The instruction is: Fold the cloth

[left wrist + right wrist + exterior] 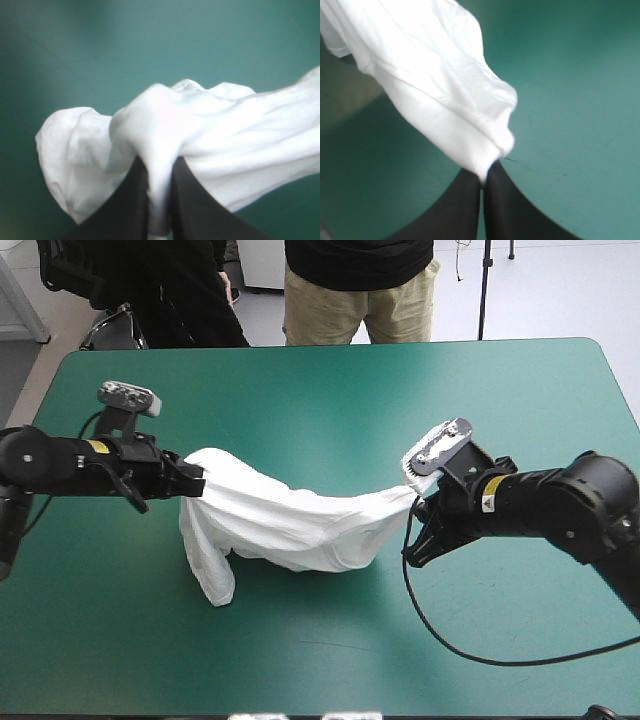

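Nearest the front edge: one loose lobe of the T-shirt (290, 525) droops onto the teal-green worktop (300, 390), just below the left hand (192, 480); the rest is bunched, not spread, strung as a slack band across mid-worktop between the two arms, its middle sagging clear of the cover; left hand pinching a thick wad of cloth, black fingers (132, 195) all but together, fabric bulging over the tips; right hand (420, 508) likewise pressed on a thin, hem-like corner; beyond the shirt only cover. Handling guess: light, limp, droops and twists wherever unsupported, may slip from a thin pinch; better holds look like two matching corners or shoulder seams, so it hangs flat before folding.
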